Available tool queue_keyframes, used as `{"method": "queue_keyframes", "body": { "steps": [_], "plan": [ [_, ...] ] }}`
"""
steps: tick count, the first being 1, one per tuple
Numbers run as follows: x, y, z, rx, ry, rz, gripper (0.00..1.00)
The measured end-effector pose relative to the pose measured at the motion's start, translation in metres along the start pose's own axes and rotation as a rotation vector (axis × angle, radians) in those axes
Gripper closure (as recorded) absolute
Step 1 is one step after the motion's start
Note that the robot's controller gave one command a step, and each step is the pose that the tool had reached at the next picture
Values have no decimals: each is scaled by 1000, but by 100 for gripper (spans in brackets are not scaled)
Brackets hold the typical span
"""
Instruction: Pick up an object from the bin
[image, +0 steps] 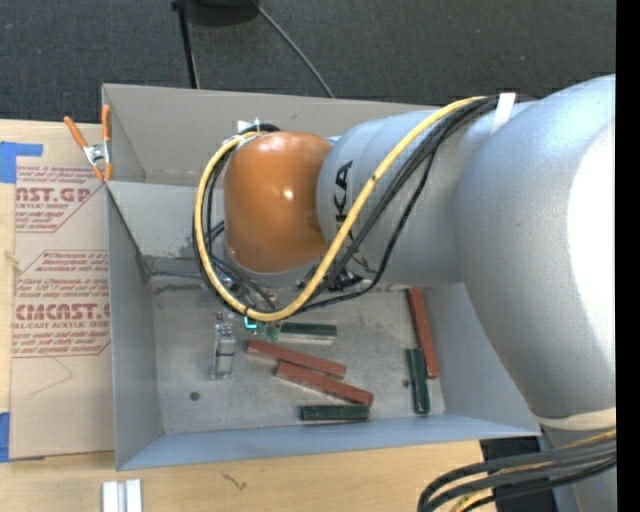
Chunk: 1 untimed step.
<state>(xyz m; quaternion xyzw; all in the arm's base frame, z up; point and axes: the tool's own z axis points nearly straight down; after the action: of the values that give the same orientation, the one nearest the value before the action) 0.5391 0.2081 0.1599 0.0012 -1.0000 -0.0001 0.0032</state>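
From my remote station I look down into a grey metal bin (135, 340) with a scatter of short flat bars on its floor. Nearest me, close to the front wall, a dark green bar (335, 412) lies level with that wall. Just behind it a brown bar (322, 382) lies at a slight slant, and a second brown bar (295, 357) sits just behind that one, parallel to it and apart from it.

The gripper (224, 350) is down at the floor in the left half of the bin, just beside the left end of the second brown bar, the thing nearest it. I cannot tell whether the jaws are apart or together, or whether they touch that bar.

Behind these a far green bar (305, 328) lies near the gripper's base. Well to the right, an upright green bar (417, 380) and a red bar (422, 333) lie side by side.

Above the gripper sits the wrist's orange cover (275, 200), and the thick grey arm (500, 250) reaches in from the right.
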Motion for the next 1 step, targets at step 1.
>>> {"method": "queue_keyframes", "body": {
  "steps": [1],
  "plan": [
    [-2, -1, -4, -1, -7, 2, 0]
  ]
}}
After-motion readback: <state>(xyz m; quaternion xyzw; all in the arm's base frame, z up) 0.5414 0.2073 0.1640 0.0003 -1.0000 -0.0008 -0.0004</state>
